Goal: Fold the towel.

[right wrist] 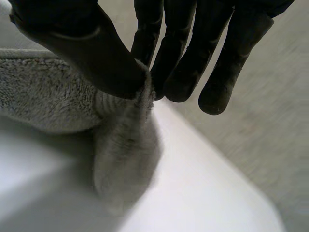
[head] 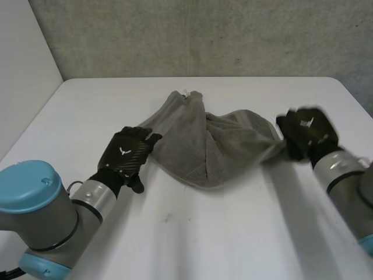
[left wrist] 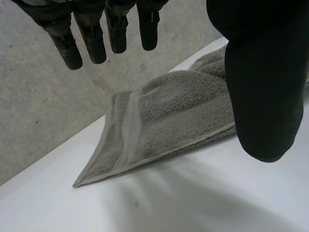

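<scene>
A grey towel (head: 210, 146) lies bunched in the middle of the white table (head: 192, 233), folded over itself with a tag at its far edge. My left hand (head: 125, 153) sits just off the towel's left edge, fingers (left wrist: 91, 41) straight and spread, holding nothing; a banded towel corner (left wrist: 120, 145) lies beyond its fingertips. My right hand (head: 306, 133) is at the towel's right end. Its thumb (right wrist: 91, 53) and fingers (right wrist: 178, 72) pinch a fold of the towel (right wrist: 125, 140), which hangs down from the pinch.
A grey wall (head: 204, 35) runs behind the table's far edge, and a pale wall stands at the left. Bare table surface lies in front of the towel and to both sides.
</scene>
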